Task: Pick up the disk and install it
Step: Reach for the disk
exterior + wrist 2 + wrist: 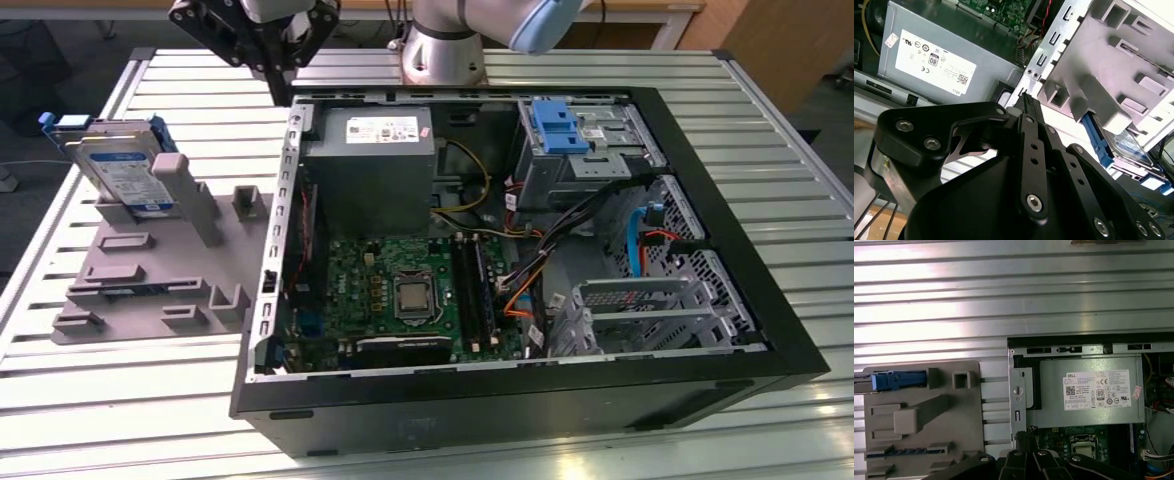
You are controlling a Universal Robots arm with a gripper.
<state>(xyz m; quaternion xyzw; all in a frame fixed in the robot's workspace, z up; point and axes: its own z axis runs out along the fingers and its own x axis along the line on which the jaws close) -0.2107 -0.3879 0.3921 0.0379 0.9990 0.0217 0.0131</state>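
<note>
Lab bench (147,400) with opened computer (534,410)

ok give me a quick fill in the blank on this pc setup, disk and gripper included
1. The disk stands on the grey holder, ___ the computer case.
2. The carrier framing the disk is ___ in colour.
3. The gripper holds ___ at the moment.
4. The white sticker sits on the big ___ power-supply box inside the case.

Missing words: outside; blue; nothing; grey
</note>
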